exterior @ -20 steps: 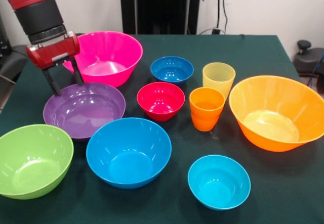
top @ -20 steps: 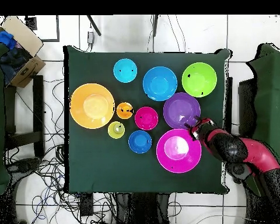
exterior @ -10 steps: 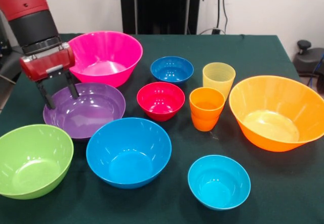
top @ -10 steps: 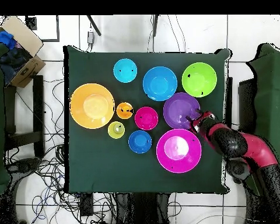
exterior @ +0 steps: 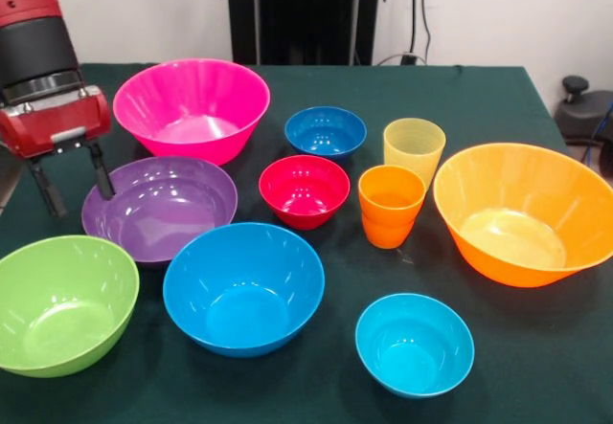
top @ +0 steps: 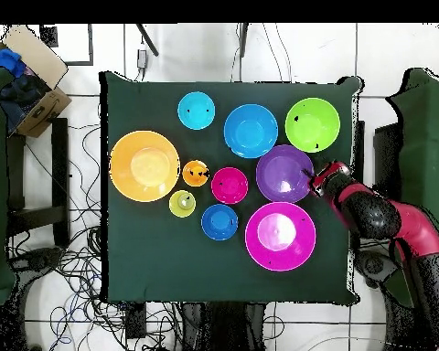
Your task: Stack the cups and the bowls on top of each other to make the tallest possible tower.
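Bowls: eight glossy round plastic ones, all empty and unstacked on the green-clothed desk [exterior: 479,94].
Landmark: purple bowl [exterior: 160,207], medium and shallow.
Pink bowl [exterior: 192,108]: large, just behind the purple bowl.
Lime green bowl [exterior: 59,304], sky blue bowl [exterior: 243,287]: in front of it.
Cups: ribbed pale yellow cup [exterior: 414,151] and stepped orange cup [exterior: 391,205], well right of it.
End effector [exterior: 72,178]: fingers spread wide, empty, at the purple bowl's left rim.

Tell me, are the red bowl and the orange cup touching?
Apart. The front view shows dark tablecloth between the red bowl and the orange cup.

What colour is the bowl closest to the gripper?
Purple, beside the open gripper; the front view shows it best.
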`<state>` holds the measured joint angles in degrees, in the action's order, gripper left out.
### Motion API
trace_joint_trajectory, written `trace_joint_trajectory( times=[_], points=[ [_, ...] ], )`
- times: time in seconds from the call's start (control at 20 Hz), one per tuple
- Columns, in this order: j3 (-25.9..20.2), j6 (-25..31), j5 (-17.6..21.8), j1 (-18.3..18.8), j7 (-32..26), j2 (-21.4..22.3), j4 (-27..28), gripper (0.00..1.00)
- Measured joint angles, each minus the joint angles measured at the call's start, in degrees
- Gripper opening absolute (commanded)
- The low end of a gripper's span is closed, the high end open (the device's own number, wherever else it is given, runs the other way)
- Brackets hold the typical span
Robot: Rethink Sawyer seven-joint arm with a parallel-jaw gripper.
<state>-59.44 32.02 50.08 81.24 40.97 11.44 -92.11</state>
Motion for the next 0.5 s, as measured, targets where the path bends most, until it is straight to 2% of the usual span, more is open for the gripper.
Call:
trace_joint_trajectory(
  times=[0.15,0.25,0.4,0.5],
  points=[
    [-0.2,-1.1,1.3,0.0,-0.9,0.2,0.1,1.00],
    [0.4,-4.0,4.1,-0.7,-0.9,0.9,0.1,1.00],
    [3.3,-9.6,8.7,-3.6,-0.8,2.8,0.2,1.00],
    [6.4,-13.8,11.7,-6.8,-0.1,4.4,0.4,1.00]
  ],
)
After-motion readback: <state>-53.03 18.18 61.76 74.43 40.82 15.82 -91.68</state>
